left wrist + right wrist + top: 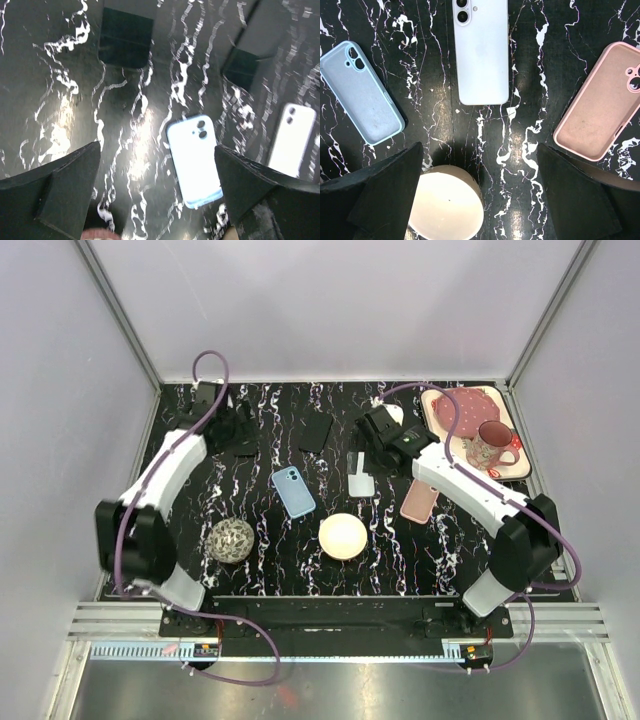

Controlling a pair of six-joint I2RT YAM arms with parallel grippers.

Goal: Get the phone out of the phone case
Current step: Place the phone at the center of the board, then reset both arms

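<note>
A white phone (481, 50) (360, 476) lies bare on the black marble table (270, 560), camera side up, at mid table. Left of it lies a light blue phone case (362, 97) (293, 491) (195, 162), hollow side up with nothing in it. A pink case (605, 107) (419, 501) lies to the right, also hollow. My right gripper (480, 147) (380, 430) hangs open over the phone, holding nothing. At the back left my left gripper (156, 147) (238, 428) is open and holds nothing; the white phone (292, 140) shows at the right edge of its view.
A cream bowl (343, 536) (447, 202) stands in front of the phone, and a speckled ball (232, 540) is at the front left. A flat black slab (315, 431) (242, 67) lies at the back, with another (125, 37) to its left. At the back right, a tray (520, 472) carries a mug (490, 446).
</note>
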